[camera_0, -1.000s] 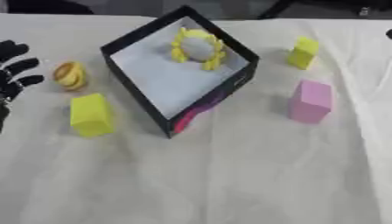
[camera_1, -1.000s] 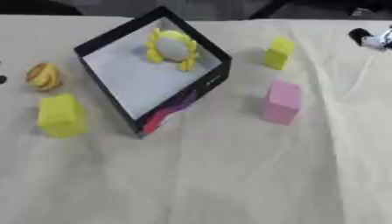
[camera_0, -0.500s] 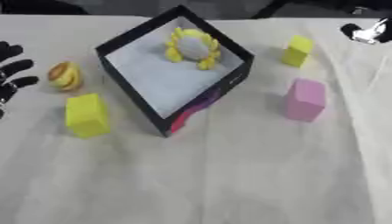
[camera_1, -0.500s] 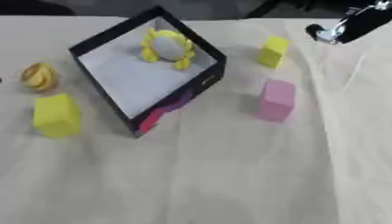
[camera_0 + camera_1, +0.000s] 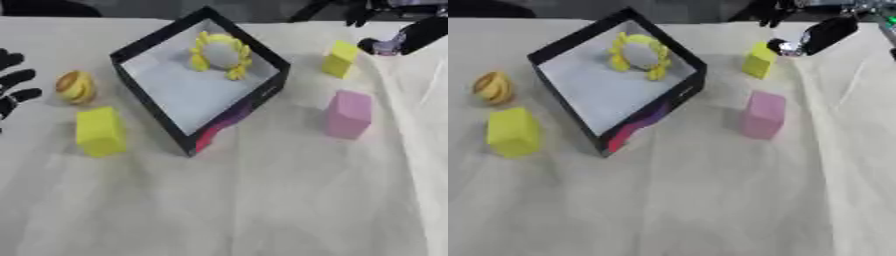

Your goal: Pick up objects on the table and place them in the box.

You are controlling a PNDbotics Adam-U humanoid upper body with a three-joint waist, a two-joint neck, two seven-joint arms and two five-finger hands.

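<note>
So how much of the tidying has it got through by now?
One thing is done: a yellow and white toy lies inside the black box. Nothing is held; the right hand is near the small yellow block, possibly next. The left hand rests open at the left edge. Left on the cloth: that block, the pink block, the large yellow block, and a round orange-yellow object.

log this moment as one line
right hand: nearing small yellow block | left hand: idle, open | box: holds yellow toy
</note>
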